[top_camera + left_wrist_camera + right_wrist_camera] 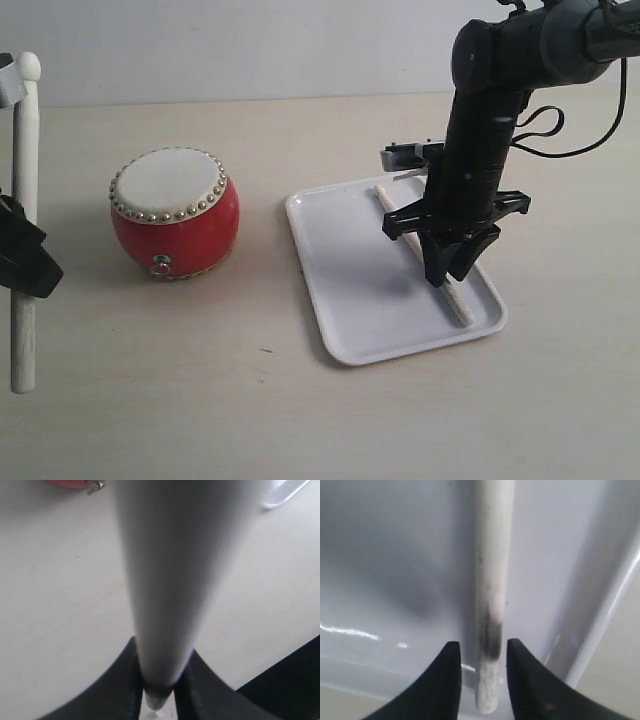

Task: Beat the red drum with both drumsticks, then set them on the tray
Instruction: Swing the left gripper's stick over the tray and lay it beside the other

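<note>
The red drum (175, 212) stands left of the white tray (350, 285). One drumstick (460, 305) lies along the tray's right side. My right gripper (447, 268) points down over it, open, a finger on each side of the stick (492, 555) with small gaps, just above the tray floor (395, 555). At the far left my left gripper (22, 262) is shut on the other drumstick (25, 150), held upright with its rounded tip on top. In the left wrist view that stick (170, 570) fills the middle, clamped in the gripper (162, 652). A sliver of the drum (65, 482) shows there.
Bare beige tabletop (200, 400) surrounds drum and tray. A tray corner (285, 492) shows in the left wrist view. The tray's raised rim (610, 615) runs close beside the lying stick. The right arm's dark body (490, 130) rises over the tray's far right.
</note>
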Controlling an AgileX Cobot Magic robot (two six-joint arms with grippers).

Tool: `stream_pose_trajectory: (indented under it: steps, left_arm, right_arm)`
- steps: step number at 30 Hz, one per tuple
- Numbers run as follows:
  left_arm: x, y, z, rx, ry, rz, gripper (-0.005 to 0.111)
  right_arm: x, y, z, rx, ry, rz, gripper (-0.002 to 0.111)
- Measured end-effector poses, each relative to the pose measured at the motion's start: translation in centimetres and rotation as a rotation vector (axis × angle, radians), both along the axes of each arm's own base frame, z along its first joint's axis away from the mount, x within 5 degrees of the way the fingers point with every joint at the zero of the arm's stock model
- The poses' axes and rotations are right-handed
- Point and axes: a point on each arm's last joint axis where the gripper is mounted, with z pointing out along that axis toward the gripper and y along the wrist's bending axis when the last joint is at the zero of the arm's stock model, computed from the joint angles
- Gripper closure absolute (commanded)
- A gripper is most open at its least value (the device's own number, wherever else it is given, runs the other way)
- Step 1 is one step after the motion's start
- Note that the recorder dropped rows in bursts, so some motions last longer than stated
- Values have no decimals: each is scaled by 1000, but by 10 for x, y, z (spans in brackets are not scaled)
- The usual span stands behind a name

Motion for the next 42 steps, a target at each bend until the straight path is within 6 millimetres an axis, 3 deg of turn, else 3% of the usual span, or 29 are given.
stream_pose_trajectory:
  steps: [5,8,11,16,20,28,34,42]
  left_arm:
    - [6,-5,1,-55,-36,27,107]
    - [12,-15,0,-164,-60,30,107]
    - [17,-28,-7,-302,-19,16,107]
    - [39,-50,-29,-489,73,79,107]
    - [66,-69,-50,-504,135,109,107]
    - [97,-134,-61,-507,223,65,107]
    - [125,-157,-84,-467,381,99,107]
    - [126,-194,-113,-426,533,52,107]
  right_arm:
    - [0,0,5,5,-13,2,76]
    - [-2,-1,27,24,-64,5,76]
    - [-12,-4,60,63,-150,15,76]
    - [-47,-15,115,144,-361,9,76]
    - [-80,-28,133,173,-478,-7,76]
    - [-111,-39,147,194,-553,-15,76]
    - [-111,-40,147,195,-556,-20,76]
    - [-111,-40,147,196,-559,-21,76]
